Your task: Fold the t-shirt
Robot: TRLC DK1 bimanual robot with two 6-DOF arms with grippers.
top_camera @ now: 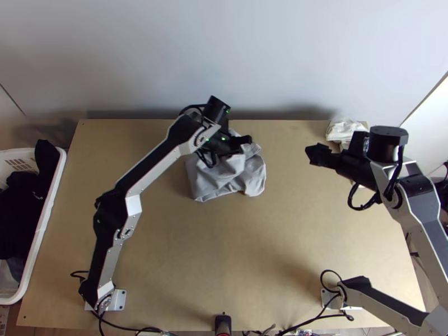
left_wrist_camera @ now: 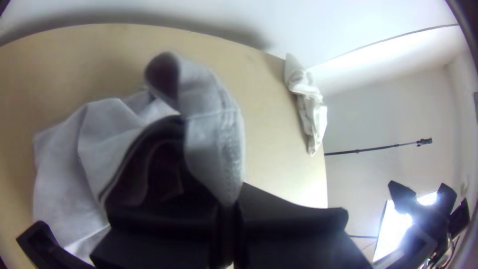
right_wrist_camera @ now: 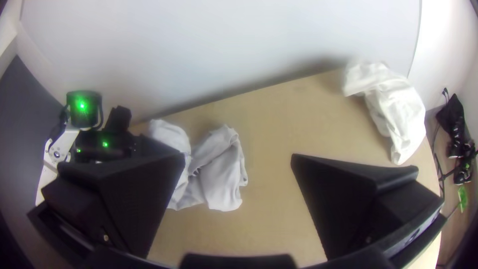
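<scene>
My left gripper (top_camera: 246,140): closed on the t-shirt (top_camera: 208,182), above the table's far half, just left of the middle. In my left wrist view the black fingers (left_wrist_camera: 294,219) come together with a thick grey fold pinched between them; a line of stitching runs across that fold. I cannot tell whether it is sleeve, hem or collar.
My right gripper (top_camera: 315,155): holding nothing, its fingers (right_wrist_camera: 348,194) spread wide apart, over the right part of the table and well apart from the t-shirt.
T-shirt: light grey, bunched into a small rumpled heap on the far half, left of the middle. Part of it rises to my left jaws, with a dark hollow under the raised fold; the rest lies on the wood in uneven layers, its nearer edges spread toward the left and right.
White cloth (top_camera: 344,129): crumpled at the table's far right corner, beyond my right gripper.
Table (top_camera: 185,252): light wood, with a pale wall (top_camera: 252,56) along its far side.
Basket (top_camera: 49,210): white, beside the table's left edge, with dark clothes (top_camera: 22,207) heaped in it.
Cables (top_camera: 322,316): black, running along the table's near edge.
Lamp (left_wrist_camera: 396,231): lit, off past the table's right side.
</scene>
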